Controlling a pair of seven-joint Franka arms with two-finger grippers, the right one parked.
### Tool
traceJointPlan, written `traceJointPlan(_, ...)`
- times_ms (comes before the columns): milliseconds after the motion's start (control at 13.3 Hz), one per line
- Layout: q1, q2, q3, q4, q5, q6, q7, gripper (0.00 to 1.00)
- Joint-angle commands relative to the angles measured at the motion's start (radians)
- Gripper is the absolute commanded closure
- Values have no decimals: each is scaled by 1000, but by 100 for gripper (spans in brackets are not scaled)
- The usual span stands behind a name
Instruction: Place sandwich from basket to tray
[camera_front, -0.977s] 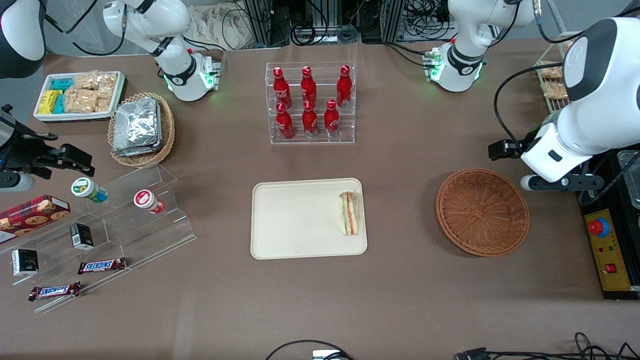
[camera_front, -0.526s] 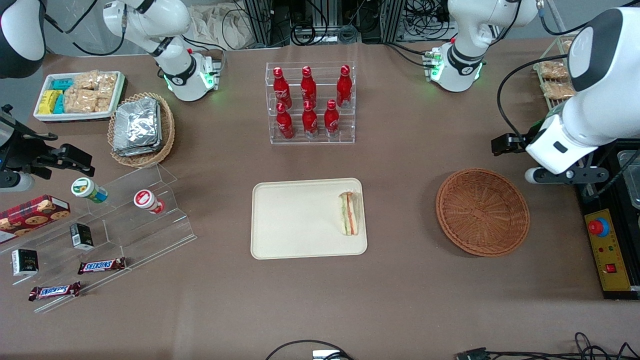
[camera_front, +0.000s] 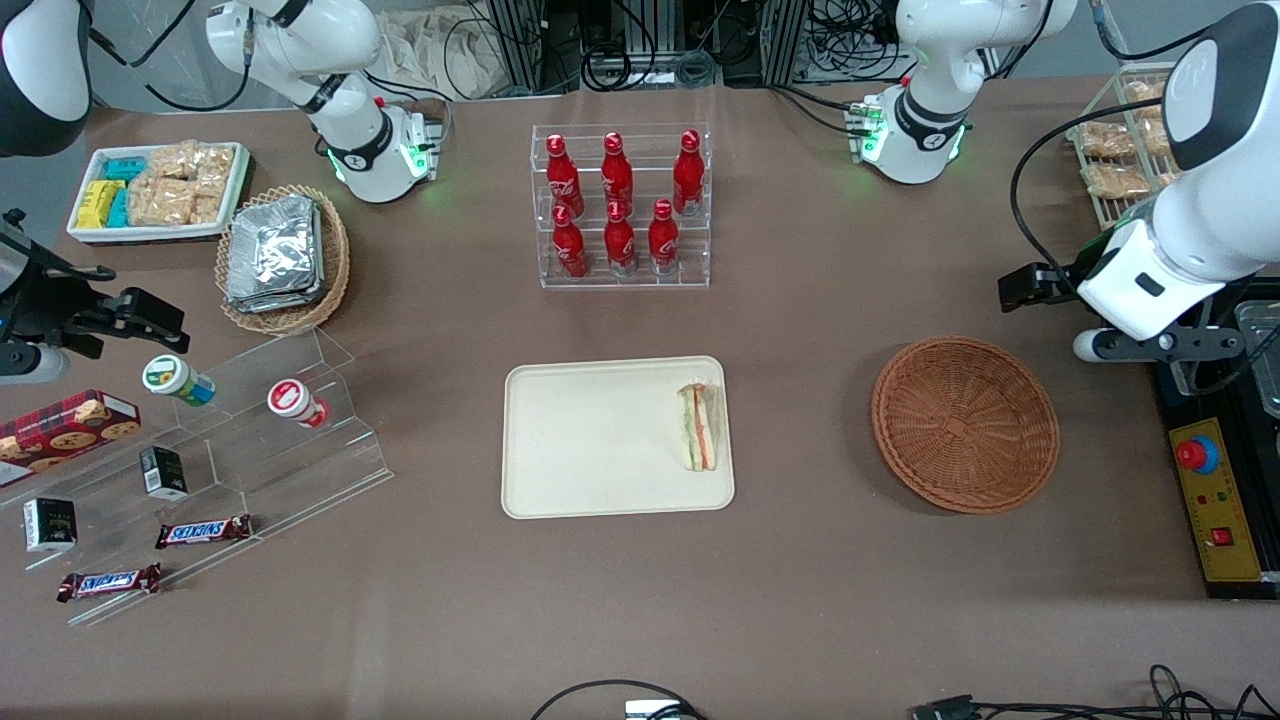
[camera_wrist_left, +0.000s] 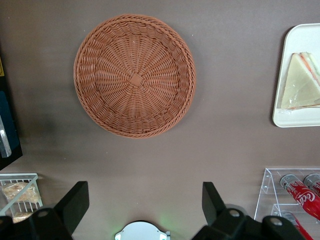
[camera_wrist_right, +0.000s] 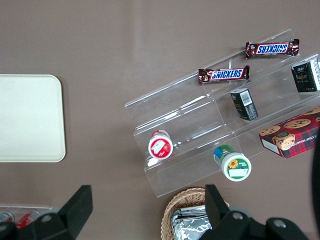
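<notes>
The sandwich (camera_front: 700, 428), a white-bread wedge with orange and green filling, lies on the cream tray (camera_front: 590, 440) near the tray's edge toward the working arm's end. It also shows in the left wrist view (camera_wrist_left: 301, 82), on the tray (camera_wrist_left: 300, 37). The reddish-brown wicker basket (camera_front: 965, 423) is empty, as the left wrist view (camera_wrist_left: 134, 75) also shows. My left gripper (camera_front: 1150, 343) hangs high above the table, a little farther from the front camera than the basket and toward the working arm's end. In the left wrist view the gripper (camera_wrist_left: 144, 200) is open and empty.
A clear rack of red bottles (camera_front: 621, 205) stands farther from the front camera than the tray. A wire rack of bagged snacks (camera_front: 1115, 150) and a yellow control box (camera_front: 1215, 500) sit at the working arm's end. A foil-packet basket (camera_front: 283, 255) and an acrylic shelf (camera_front: 200, 450) are toward the parked arm's end.
My left arm has drawn away from the basket toward the working arm's end of the table and slightly farther from the front camera. The sandwich, tray and basket have not moved.
</notes>
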Motion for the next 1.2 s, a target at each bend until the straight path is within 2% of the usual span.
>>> traceJointPlan(0, 26, -63, -19, -80, 18, 54, 8, 0)
traceJointPlan(150, 50, -124, -23, -176, 18, 136, 18, 0)
traceJointPlan(1128, 47, -101, -19, -158, 18, 131, 21, 0)
